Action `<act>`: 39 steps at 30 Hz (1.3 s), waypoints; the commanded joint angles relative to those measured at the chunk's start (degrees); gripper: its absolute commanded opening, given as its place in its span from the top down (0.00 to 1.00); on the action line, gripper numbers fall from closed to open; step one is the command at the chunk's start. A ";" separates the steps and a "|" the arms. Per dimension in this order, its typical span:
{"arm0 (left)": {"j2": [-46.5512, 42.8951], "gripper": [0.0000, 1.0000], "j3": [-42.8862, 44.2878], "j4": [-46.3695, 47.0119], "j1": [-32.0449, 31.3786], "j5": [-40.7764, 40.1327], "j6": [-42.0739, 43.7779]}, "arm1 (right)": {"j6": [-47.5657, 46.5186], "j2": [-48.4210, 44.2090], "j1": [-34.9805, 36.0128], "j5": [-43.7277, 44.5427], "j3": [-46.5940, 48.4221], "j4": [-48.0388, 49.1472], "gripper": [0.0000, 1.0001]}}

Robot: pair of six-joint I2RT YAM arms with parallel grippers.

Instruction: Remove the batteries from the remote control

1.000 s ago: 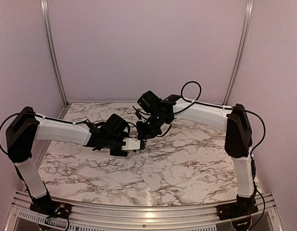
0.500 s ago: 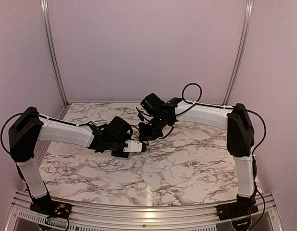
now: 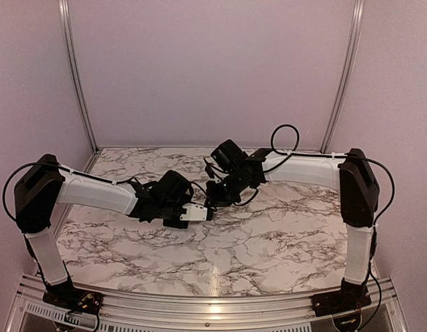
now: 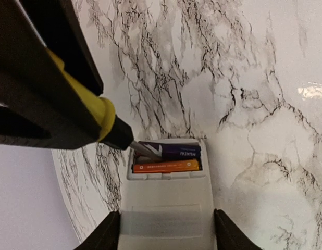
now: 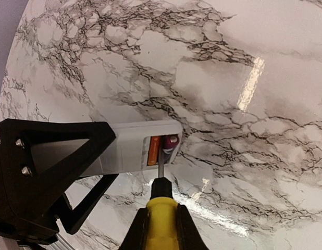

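Note:
The white remote control (image 4: 166, 208) is held above the marble table, battery bay open and facing up. Two batteries lie in the bay: an orange one (image 4: 166, 166) and a purple one (image 4: 174, 151). My left gripper (image 4: 166, 232) is shut on the remote's body. My right gripper (image 5: 160, 229) is shut on a yellow screwdriver (image 5: 161, 213) with a black collar. Its metal tip (image 5: 160, 165) sits in the bay between the orange battery (image 5: 154, 143) and the purple battery (image 5: 170, 143). In the top view the grippers meet at the remote (image 3: 194, 213).
The marble table (image 3: 269, 242) lies beneath both arms, with lamp glare on it (image 5: 252, 78). Pink walls and two metal posts close the back and sides. A metal rail (image 3: 213, 304) runs along the near edge.
Both arms have shifted right with the remote and the screwdriver. The right gripper has come lower and closer, so the screwdriver tip now reaches the battery bay.

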 commanded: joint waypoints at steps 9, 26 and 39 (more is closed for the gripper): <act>-0.31 1.00 -1.13 3.73 1.56 -6.68 -1.39 | -1.45 -4.47 -0.58 5.87 -8.73 -16.09 1.00; -7.48 1.00 -5.09 -0.97 1.70 5.40 -6.58 | -7.17 -15.36 -3.65 3.20 -9.56 -13.16 1.00; -9.96 1.00 -5.22 -3.16 1.67 14.65 -8.73 | -18.89 -14.56 -4.83 -6.61 2.32 -17.96 1.00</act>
